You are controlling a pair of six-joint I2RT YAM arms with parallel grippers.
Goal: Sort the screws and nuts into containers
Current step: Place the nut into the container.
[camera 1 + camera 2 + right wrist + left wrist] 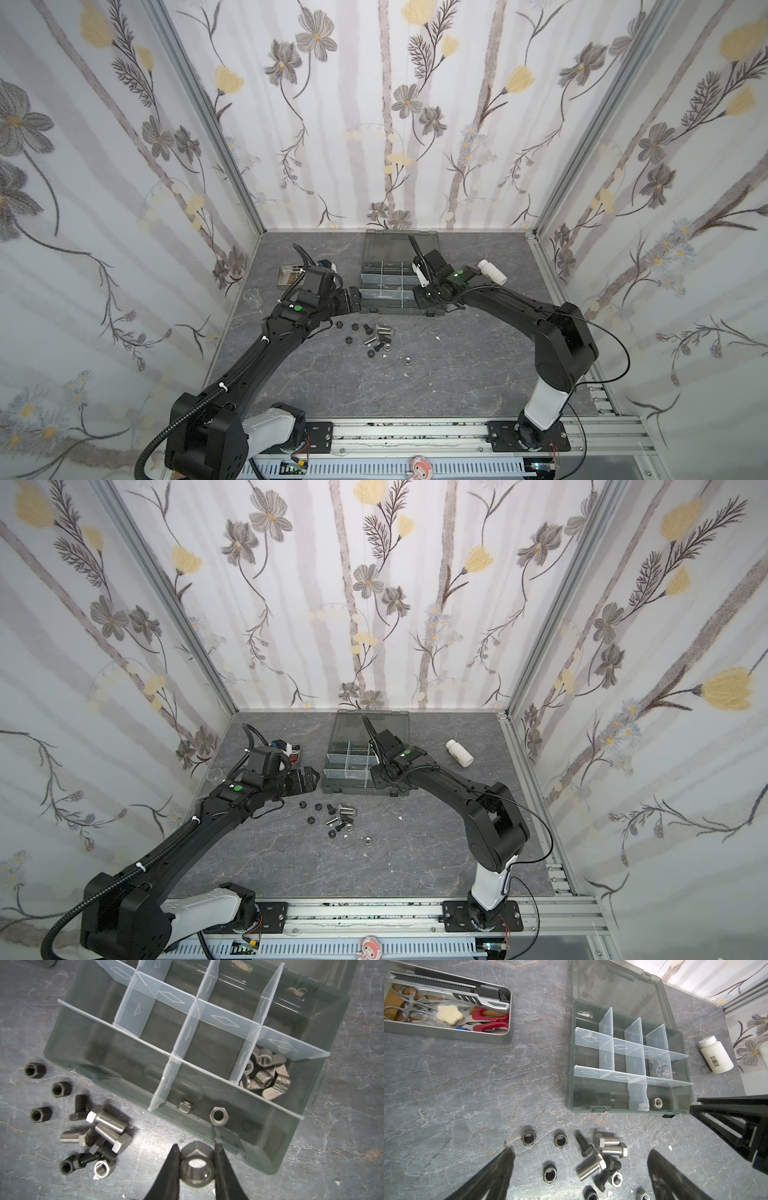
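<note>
Right wrist view: we pinch a silver nut (197, 1164) in the right gripper (196, 1145) at the box (291, 1147), wing nuts (264, 1076) binned, pile (104, 1126) unsorted (left gripper (580, 1149) spread wide, empty).

The screws (609, 1141) and nuts (529, 1137) are metal, shiny silver or matt black; the box (570, 1059) is smoky plastic.
</note>
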